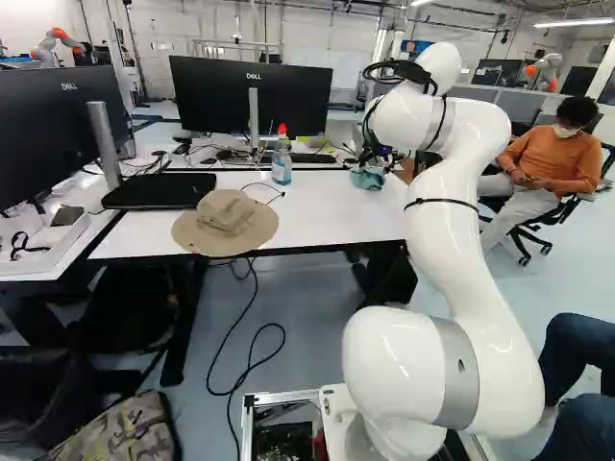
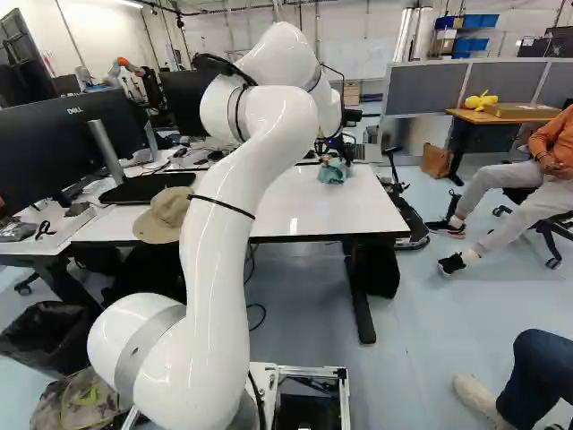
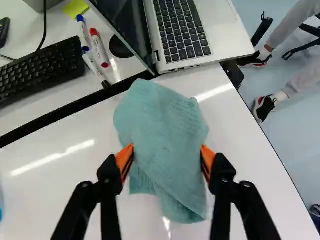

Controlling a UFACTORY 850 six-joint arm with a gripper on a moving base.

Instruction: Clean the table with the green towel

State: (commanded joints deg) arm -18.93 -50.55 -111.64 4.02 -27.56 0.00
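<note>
Upper middle of right base view: gripper (image 2: 335, 159) at the green towel (image 3: 162, 145), fingers wide apart, cloth between them. Towel lies crumpled on the table (image 1: 332, 211), near the laptop (image 3: 220, 15). Left base view, left of centre: brimmed hat (image 1: 227, 216).

Illumination: bright, from overhead lamps (image 1: 574, 22). Wrist view: linear glare streaks on the worktop (image 3: 60, 175). Base views: glossy highlights on the arm (image 1: 461, 240); dark shadow beneath the worktop.
</note>
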